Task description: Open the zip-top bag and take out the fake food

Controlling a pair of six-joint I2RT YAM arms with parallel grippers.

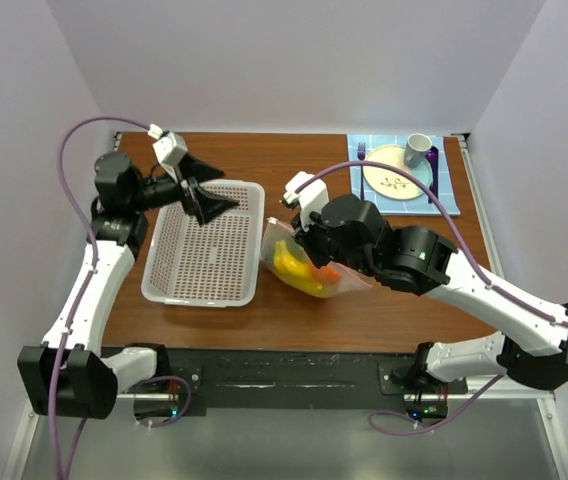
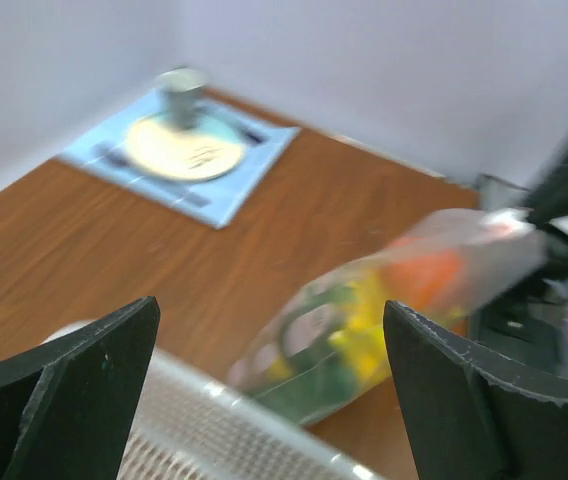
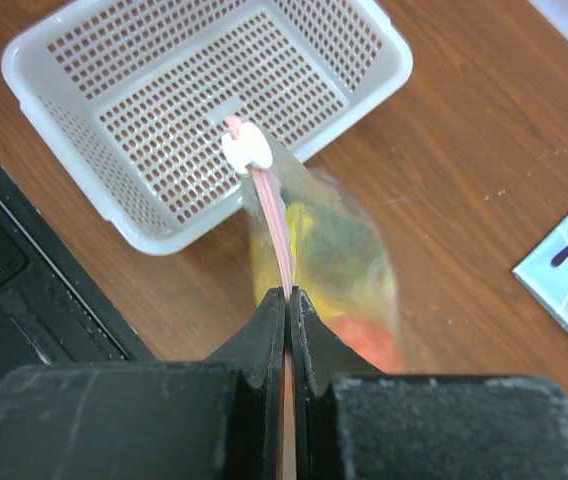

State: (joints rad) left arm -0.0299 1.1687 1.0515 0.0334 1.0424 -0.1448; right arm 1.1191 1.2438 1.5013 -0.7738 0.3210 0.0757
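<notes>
The clear zip-top bag hangs lifted off the table, right of the basket. Its pink zip strip runs up to a white slider. The fake food is inside: yellow, green and orange-red pieces. My right gripper is shut on the zip strip and holds the bag up. My left gripper is open and empty above the basket's right side. It faces the bag, which looks blurred.
A white perforated basket sits left of centre; its rim shows in the right wrist view. A yellow plate with fork and grey cup lies on a blue mat at the back right.
</notes>
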